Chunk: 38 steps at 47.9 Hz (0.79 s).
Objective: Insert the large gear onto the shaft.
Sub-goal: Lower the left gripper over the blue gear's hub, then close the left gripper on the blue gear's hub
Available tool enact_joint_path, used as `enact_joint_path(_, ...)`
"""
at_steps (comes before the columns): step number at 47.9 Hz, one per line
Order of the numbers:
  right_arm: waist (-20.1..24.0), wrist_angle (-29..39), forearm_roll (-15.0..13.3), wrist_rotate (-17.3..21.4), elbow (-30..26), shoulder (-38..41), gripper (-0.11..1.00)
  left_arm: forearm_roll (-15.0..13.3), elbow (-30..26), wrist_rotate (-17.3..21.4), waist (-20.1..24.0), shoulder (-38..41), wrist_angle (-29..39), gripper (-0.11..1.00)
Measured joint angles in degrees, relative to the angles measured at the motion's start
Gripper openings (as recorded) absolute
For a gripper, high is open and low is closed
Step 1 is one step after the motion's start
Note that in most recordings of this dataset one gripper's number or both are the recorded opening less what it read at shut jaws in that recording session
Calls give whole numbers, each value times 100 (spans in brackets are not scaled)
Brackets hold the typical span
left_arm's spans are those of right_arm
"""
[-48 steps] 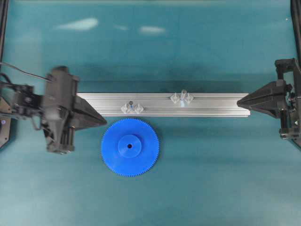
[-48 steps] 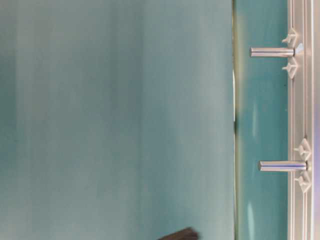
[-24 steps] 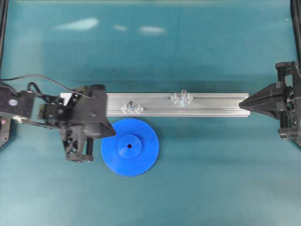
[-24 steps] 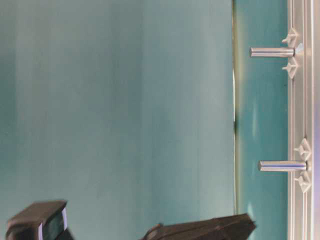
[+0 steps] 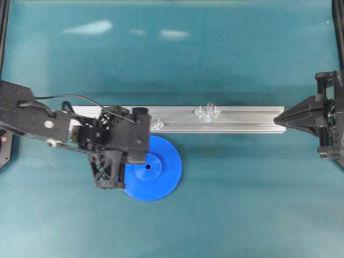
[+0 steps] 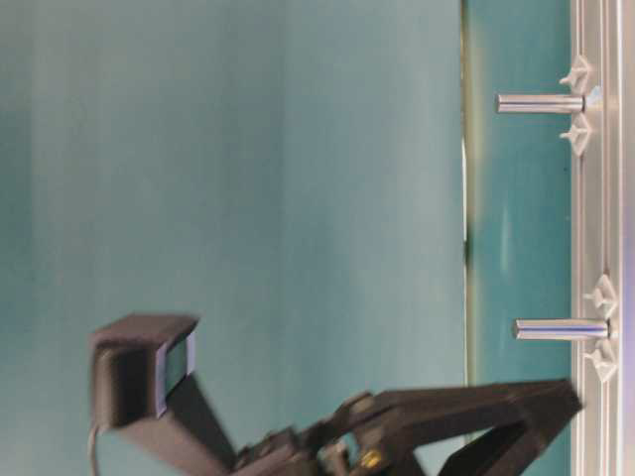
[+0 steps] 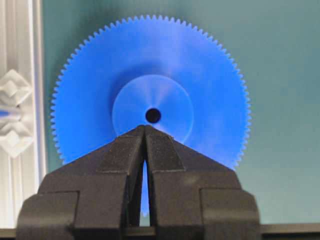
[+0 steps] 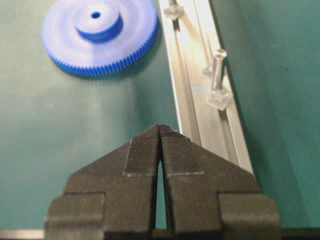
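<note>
Left wrist view: left gripper [image 7: 145, 131], jaws closed and empty, poised over the large gear [image 7: 150, 92] lying flat on the mat beside the rail [image 5: 242, 119]. Approach step; jaws must open next. The shaft [image 6: 561, 328], apparently nearest, stands bare.

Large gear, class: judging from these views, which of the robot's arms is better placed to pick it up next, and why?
Left. The left gripper hangs shut directly over the large gear, its tips near the hub. The right gripper, also shut, sits at the far end of the rail, well away from it.
</note>
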Motion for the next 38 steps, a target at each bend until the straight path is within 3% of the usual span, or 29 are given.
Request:
enact_joint_path(17,-9,132,0,0,35,-158,5,0,-510,-9,-35,659,536,3)
enact_joint_path(38,-9,343,-9,9,62,-220,5,0,-993,272,-123,1169,1020,3)
